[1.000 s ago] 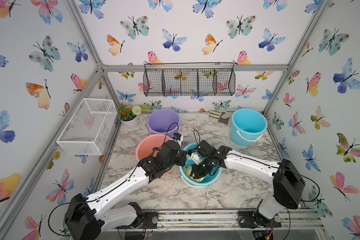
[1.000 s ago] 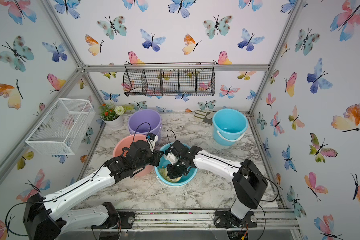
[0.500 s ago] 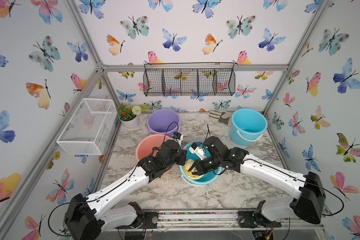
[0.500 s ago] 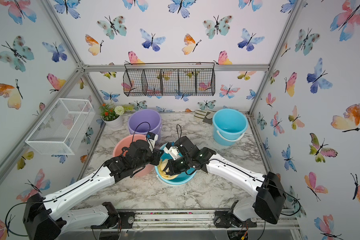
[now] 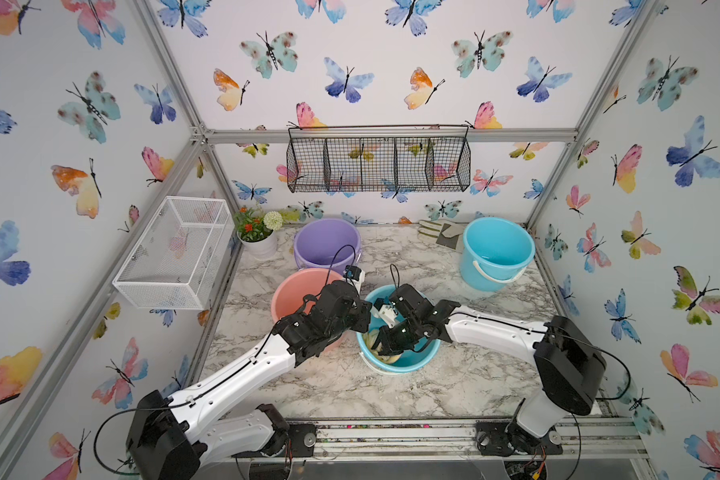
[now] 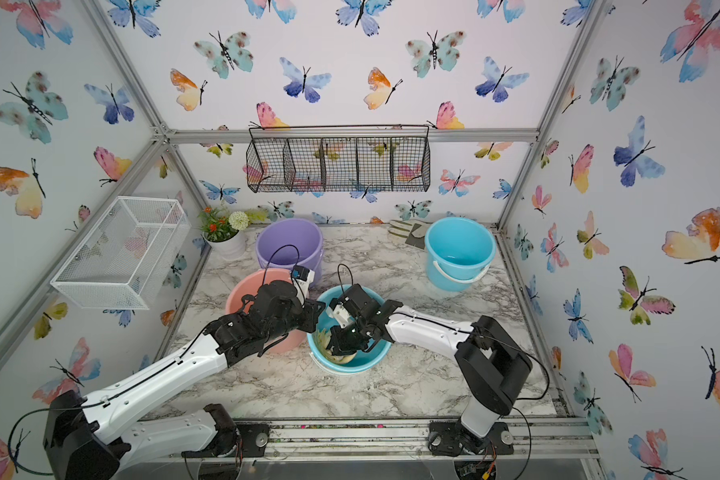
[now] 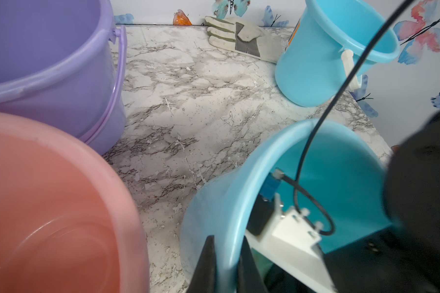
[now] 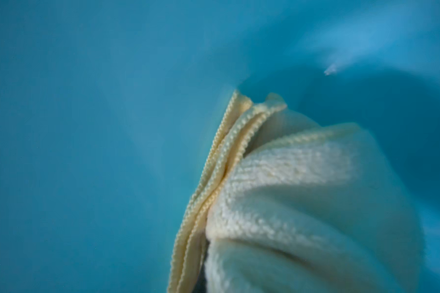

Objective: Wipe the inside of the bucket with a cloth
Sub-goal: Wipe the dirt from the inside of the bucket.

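- The right gripper (image 5: 385, 343) is down inside the bucket (image 5: 418, 360), jaws closed tight on the cloth (image 5: 381, 353).
- In the right wrist view the fingers are hidden. Only the bunched pale yellow cloth (image 8: 290, 203) shows, pressed against the blue inner wall.
- The left gripper (image 7: 226, 269) is clamped on the bucket's rim, one dark finger outside the wall and one inside, on the side facing the pink bucket (image 5: 296, 291).
- The right arm (image 5: 495, 330) rises from the front rail to a raised black elbow. From there its white forearm runs across to the bucket, and the wrist bends down into its mouth.
- The left arm (image 5: 242, 374) stretches diagonally from the opposite front corner and passes over the near edge of the pink bucket. Its wrist turns toward the bucket's rim.
- Both top views show four buckets on the marble table (image 5: 350, 386):
  - the bucket being worked in, near the middle
  - the pink bucket, touching or just beside it
  - a purple bucket (image 5: 327, 243) behind the pink one
  - a second blue bucket (image 5: 497, 249) at the back, well apart
- There is one cloth, and it is inside the bucket.
- One glove (image 5: 439, 233) lies at the back, just beside the second blue bucket.
- One flower pot (image 5: 260, 241) stands in the back corner, near the purple bucket.
- There are two wire baskets: a black wire basket (image 5: 379, 164) on the back wall and a white wire basket (image 5: 175, 253) on the side wall.
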Controlling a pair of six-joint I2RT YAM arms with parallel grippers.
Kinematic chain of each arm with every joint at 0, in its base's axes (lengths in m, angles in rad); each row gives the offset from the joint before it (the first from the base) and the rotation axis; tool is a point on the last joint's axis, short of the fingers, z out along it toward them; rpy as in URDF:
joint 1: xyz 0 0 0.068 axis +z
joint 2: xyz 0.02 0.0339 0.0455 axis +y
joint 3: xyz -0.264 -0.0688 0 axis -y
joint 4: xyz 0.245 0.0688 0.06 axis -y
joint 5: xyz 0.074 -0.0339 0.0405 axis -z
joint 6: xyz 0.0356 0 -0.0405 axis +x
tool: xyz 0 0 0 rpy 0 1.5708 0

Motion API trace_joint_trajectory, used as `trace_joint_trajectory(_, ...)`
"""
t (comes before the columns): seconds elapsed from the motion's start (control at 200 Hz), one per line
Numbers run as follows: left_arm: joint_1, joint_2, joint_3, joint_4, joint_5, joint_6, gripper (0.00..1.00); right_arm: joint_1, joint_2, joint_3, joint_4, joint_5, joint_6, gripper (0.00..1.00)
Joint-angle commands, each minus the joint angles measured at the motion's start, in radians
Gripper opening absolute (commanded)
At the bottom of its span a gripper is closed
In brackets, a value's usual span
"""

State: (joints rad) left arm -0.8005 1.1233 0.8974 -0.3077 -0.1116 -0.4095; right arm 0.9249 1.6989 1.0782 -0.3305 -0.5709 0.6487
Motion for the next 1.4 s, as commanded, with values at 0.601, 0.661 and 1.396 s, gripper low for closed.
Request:
trace_joint_trajectory(0.601,-0.002,-0.033,0.004,0.062,-0.008,-0.017,0.00,0.019,0.312,0.106,-0.155,0.213,-0.114,0.02)
trace_joint_trajectory(0.661,-0.002,-0.030,0.004,0.061,-0.011,-0.018,0.00,0.019,0.278,0.096,-0.136,0.199,-0.115,0.02)
trace_joint_trajectory(1.396,-0.002,-0.021,0.005,0.056,-0.010,-0.032,0.00,0.019,-0.238,-0.029,0.228,0.129,-0.008,0.02)
